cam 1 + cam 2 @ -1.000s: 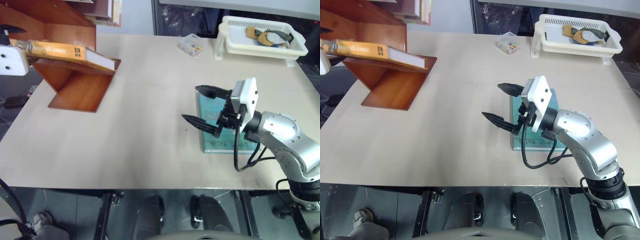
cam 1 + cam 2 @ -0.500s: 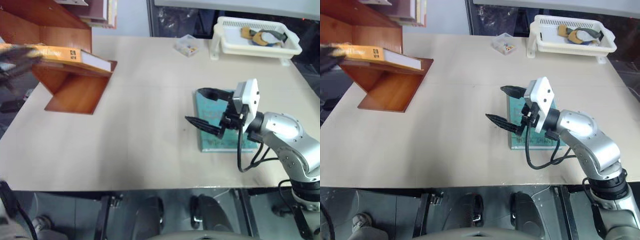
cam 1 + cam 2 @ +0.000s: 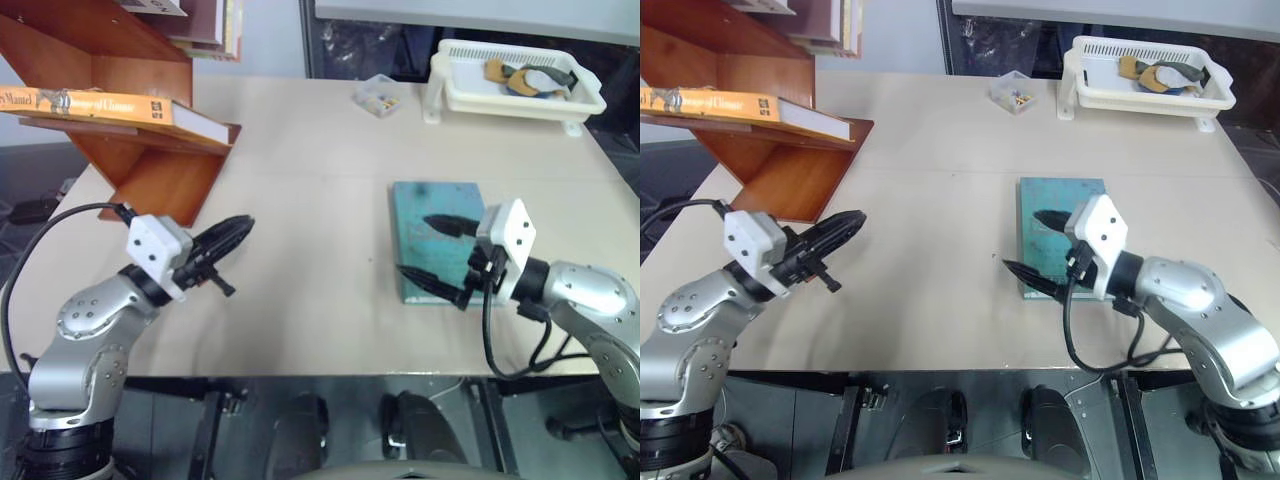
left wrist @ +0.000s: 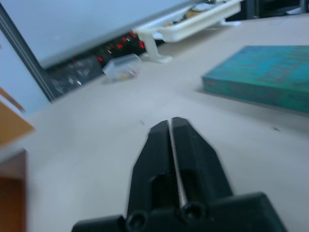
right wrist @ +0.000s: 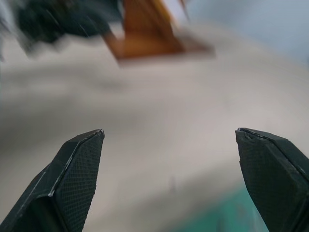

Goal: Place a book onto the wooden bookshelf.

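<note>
Since the thick orange-yellow paperback book (image 3: 110,105) lies flat on a tilted panel of the reddish-brown polished wooden bookshelf (image 3: 150,170), at ten o'clock on the pale table (image 3: 310,170), the placing looks done. Apart from it, the left gripper (image 3: 228,232) hovers at eight o'clock, its black fingers pressed together on nothing. At four o'clock the right gripper (image 3: 432,250) hangs spread wide over the thin teal book (image 3: 432,210), touching nothing I can tell, perhaps readied for it
</note>
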`<state>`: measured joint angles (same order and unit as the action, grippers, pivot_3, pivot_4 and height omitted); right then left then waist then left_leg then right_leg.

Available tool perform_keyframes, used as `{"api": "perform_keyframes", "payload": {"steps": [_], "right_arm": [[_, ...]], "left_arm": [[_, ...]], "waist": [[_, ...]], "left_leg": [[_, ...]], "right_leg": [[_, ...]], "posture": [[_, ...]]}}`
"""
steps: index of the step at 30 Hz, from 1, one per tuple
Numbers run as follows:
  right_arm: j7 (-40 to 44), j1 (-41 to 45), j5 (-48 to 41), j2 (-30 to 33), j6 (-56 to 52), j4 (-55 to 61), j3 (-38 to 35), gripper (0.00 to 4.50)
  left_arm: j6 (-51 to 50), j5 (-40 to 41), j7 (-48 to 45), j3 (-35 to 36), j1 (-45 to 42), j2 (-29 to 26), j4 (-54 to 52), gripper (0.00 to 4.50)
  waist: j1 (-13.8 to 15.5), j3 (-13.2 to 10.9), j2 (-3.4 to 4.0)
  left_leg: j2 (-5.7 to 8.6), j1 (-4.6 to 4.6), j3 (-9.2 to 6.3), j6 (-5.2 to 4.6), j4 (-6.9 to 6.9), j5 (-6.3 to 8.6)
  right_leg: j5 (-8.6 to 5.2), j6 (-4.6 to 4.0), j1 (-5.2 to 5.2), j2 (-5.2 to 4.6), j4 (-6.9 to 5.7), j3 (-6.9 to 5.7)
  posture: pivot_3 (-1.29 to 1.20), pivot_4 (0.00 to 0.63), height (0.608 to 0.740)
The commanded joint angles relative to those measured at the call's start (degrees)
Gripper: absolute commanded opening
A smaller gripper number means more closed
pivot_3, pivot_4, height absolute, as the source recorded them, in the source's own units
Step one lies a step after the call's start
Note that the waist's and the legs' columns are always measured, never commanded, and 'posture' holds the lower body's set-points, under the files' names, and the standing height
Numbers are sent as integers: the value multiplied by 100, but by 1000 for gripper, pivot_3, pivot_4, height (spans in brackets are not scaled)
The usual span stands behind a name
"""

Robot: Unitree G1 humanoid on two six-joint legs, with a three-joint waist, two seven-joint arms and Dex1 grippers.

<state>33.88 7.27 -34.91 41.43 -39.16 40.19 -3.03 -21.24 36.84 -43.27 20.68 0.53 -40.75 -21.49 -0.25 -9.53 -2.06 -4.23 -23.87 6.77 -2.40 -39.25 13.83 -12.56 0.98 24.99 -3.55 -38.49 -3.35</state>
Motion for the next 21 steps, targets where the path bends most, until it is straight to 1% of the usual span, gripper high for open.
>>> {"api": "perform_keyframes", "payload": {"steps": [1,4,5,6,8,15,19,21], "right_arm": [[63,-926,-121,352,-162,718,-1034,4500],[156,-1694,-203,494,-216,1008,-1764,4500],[176,-1867,-205,516,-199,1060,-1943,4500],[225,-2015,-219,542,-186,1108,-2093,4500],[360,-2306,-280,573,-181,1194,-2389,4500],[803,-3091,-45,643,-2,943,-3028,4500],[1165,-3435,203,633,336,642,-3180,4500],[1265,-3476,250,627,444,546,-3209,4500]], "left_arm": [[-157,149,-323,531,366,-337,-122,2258],[-240,194,-445,817,726,-454,-169,3538],[-255,149,-430,871,813,-479,-174,4070],[-260,56,-412,904,894,-511,-144,4479],[-171,-147,-436,927,1031,-565,-58,4479],[-358,66,-730,1099,1164,-626,109,4479],[-507,137,-871,1198,1204,-691,127,4479],[-476,126,-981,1232,1242,-720,131,4479]], "waist": [[8,1,3],[11,2,5],[11,3,6],[14,5,8],[19,7,11],[102,6,12],[106,6,12],[106,5,14]], "left_leg": [[1,-1,1,0,1,0],[-2,0,0,-1,9,2],[-5,4,-1,0,10,2],[-8,5,-5,0,10,3],[-9,10,-8,22,10,16],[-9,4,-16,26,18,19],[-7,1,-18,24,21,20],[-7,1,-19,24,22,20]], "right_leg": [[-3,-2,1,-5,0,1],[-6,-3,-7,-8,20,1],[-7,-1,-14,-8,30,-1],[-7,0,-20,-8,40,-7],[-7,0,-24,-12,45,-11],[-8,-1,-22,-23,59,-22],[-8,0,-22,-28,64,-25],[-8,0,-22,-46,65,-27]], "posture": [[0,150,740],[0,150,740],[0,150,740],[0,150,740],[0,150,740],[0,150,740],[0,150,740],[0,150,740]]}}
